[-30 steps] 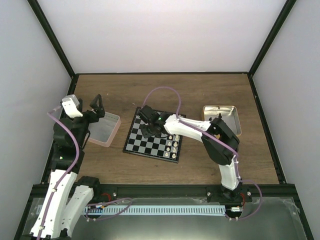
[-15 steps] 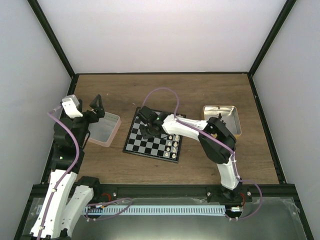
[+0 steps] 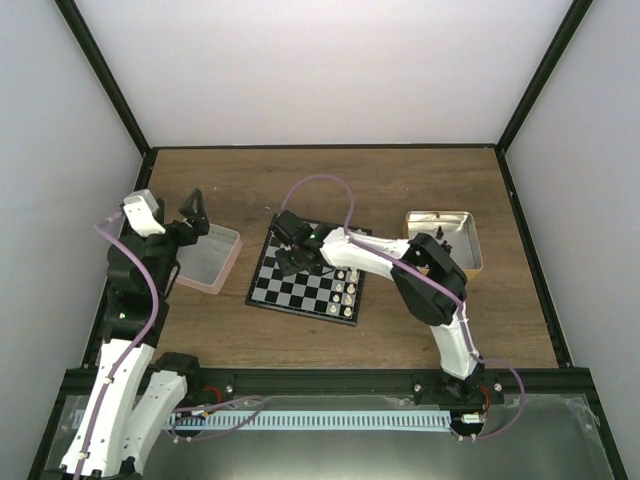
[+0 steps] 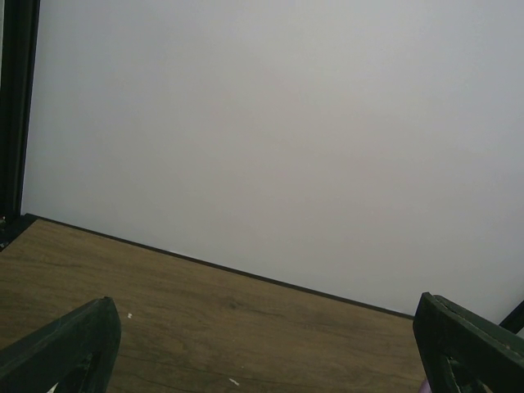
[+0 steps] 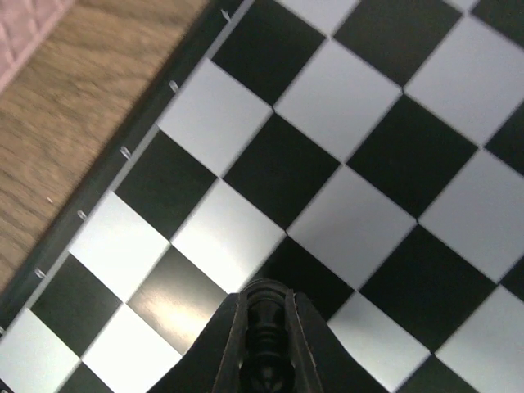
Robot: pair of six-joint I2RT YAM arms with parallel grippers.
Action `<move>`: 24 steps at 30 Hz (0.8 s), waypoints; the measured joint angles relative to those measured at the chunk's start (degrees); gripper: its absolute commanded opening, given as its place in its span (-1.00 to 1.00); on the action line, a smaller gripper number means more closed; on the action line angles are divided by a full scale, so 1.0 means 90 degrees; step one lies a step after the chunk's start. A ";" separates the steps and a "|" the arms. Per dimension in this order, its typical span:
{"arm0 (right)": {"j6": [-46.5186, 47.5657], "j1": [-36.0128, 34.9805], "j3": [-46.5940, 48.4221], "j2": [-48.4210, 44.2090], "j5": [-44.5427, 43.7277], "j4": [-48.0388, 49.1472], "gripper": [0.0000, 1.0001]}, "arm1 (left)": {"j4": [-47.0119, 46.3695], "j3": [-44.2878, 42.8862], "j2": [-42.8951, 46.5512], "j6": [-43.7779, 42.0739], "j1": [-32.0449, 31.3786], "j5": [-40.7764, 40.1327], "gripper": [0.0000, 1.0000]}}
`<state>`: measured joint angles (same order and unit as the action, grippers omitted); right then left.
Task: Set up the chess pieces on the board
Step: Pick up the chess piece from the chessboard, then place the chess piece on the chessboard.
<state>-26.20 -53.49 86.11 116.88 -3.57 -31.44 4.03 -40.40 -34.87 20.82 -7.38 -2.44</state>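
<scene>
The board (image 3: 290, 290) lies mid-table, with several white chessmen (image 3: 346, 287) along its right side. My right gripper (image 3: 290, 258) hangs over the board's far left part. In the right wrist view the gripper (image 5: 266, 315) is shut on a black chess piece (image 5: 267, 327), held base down just above the black and pale squares (image 5: 327, 106) near the board's left rim. My left gripper (image 3: 197, 212) is raised over the clear box, away from the board. Its fingertips (image 4: 74, 344) stand wide apart and empty in the left wrist view.
A pink-rimmed clear box (image 3: 210, 258) stands left of the board. A tan tray (image 3: 445, 232) with a dark piece in it sits at the right. Bare wooden table (image 4: 246, 327) runs to the white back wall.
My right gripper has moved a little to the left and farther over the board with the black piece in it. The left arm has not moved.
</scene>
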 measured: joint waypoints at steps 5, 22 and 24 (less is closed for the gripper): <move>0.0058 -0.0012 0.0347 0.0148 -0.0007 0.0177 -0.82 | 0.0012 0.0000 -0.0012 0.0000 0.0000 -0.0015 1.00; 0.0126 -0.0131 0.1098 0.0930 0.0313 0.0461 -0.82 | 0.0044 0.0000 -0.0066 0.0000 0.0000 -0.0085 1.00; 0.0126 -0.0163 0.1098 0.0959 0.0328 0.0447 -0.81 | 0.0044 0.0000 -0.0058 0.0000 0.0000 -0.0112 1.00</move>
<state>-25.06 -54.96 95.98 125.51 -0.62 -27.42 4.43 -40.40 -35.40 20.82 -7.38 -3.44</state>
